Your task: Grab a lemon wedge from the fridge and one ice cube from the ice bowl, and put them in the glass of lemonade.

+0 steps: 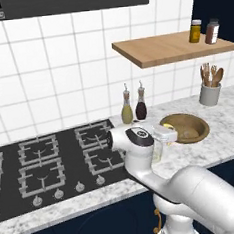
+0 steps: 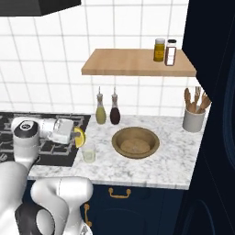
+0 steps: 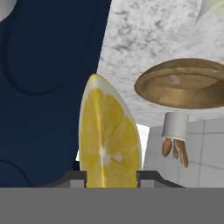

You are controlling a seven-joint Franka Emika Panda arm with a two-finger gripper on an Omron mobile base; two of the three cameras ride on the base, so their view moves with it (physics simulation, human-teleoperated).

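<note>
Above the marble counter (image 2: 151, 165), gripper (image 2: 79, 137) clamped on the lemon wedge (image 2: 80, 136).
Hand view confirms both fingertips (image 3: 73, 178) pressed against the wedge's flanks, cut face toward the camera. Right base view places the wedge just above the glass of lemonade (image 2: 88, 153), which stands at the stove's (image 1: 53, 164) edge. Ice bowl (image 2: 136, 142) sits beside the glass; its contents cannot be made out.
</note>
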